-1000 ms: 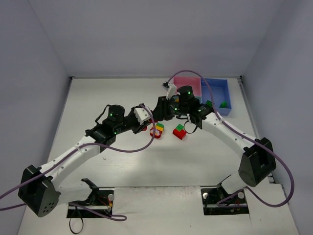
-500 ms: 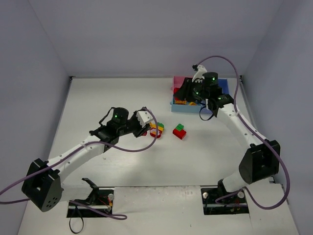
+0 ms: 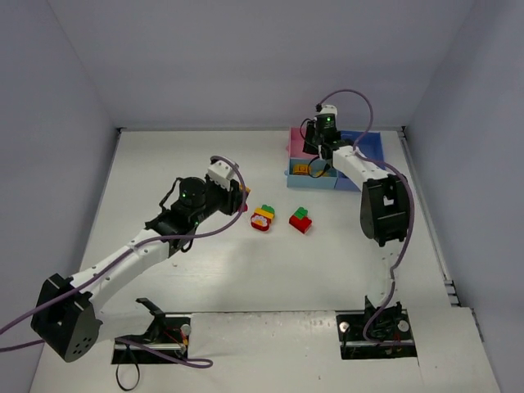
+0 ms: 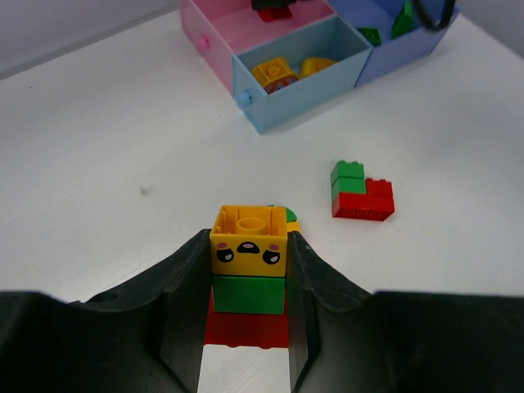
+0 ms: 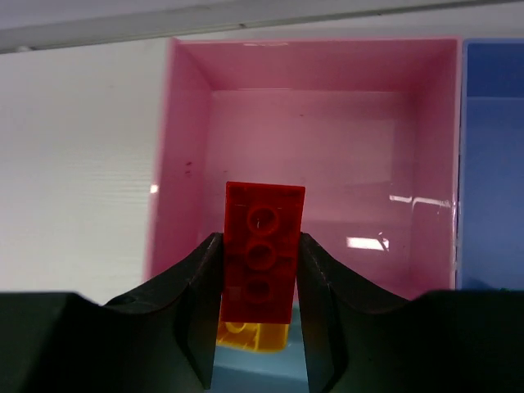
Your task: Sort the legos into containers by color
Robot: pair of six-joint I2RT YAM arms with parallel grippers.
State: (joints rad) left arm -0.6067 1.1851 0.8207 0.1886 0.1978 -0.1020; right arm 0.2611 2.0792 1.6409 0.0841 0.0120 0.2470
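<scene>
My left gripper [image 4: 249,236] [image 3: 242,196] is shut on a lego stack: a yellow face brick [image 4: 249,254] on a green brick [image 4: 248,295], with red under it. Just beyond it on the table lies a mixed clump [image 3: 263,218]. A red-and-green clump [image 4: 361,192] [image 3: 300,220] lies to the right. At the back, my right gripper [image 5: 259,241] [image 3: 319,150] is shut on a flat red brick [image 5: 264,221] above the pink tray [image 5: 327,123] [image 3: 296,137]. The light blue tray [image 4: 303,90] [image 3: 321,180] holds yellow bricks [image 4: 275,72]. Green bricks [image 4: 403,20] lie in the medium blue tray [image 4: 409,51] [image 3: 375,144].
The three trays stand joined against the back wall, right of centre. Purple cables loop from both wrists. White walls close in the table on the left, back and right. The arm bases [image 3: 155,332] sit at the near edge.
The right arm has swung from the table's middle back to the pink tray, carrying the red brick. The left gripper has stayed almost in place with its stack.
</scene>
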